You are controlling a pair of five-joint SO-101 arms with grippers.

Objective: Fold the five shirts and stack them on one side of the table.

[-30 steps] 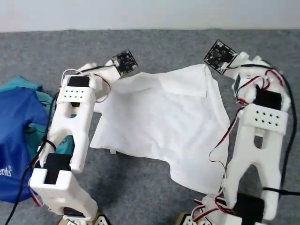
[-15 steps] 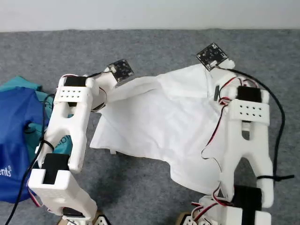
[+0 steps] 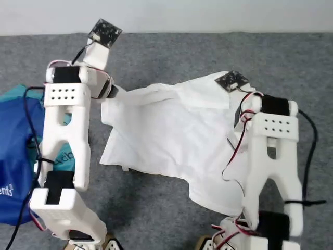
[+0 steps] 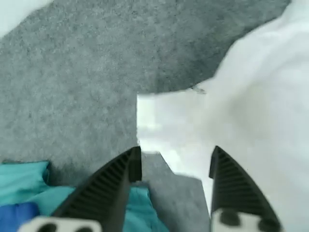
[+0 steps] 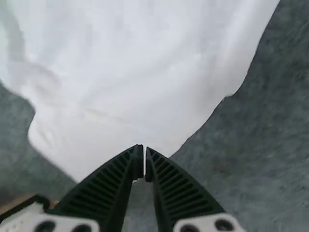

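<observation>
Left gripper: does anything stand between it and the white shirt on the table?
Nothing visible does. The left gripper is open, and the edge of the white shirt lies directly ahead of its fingertips on the grey table. The teal cloth lies behind the tips, not in the path.

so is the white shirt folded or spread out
Spread: the white cloth shirt lies open on the grey table, only its far edge turned over.
</observation>
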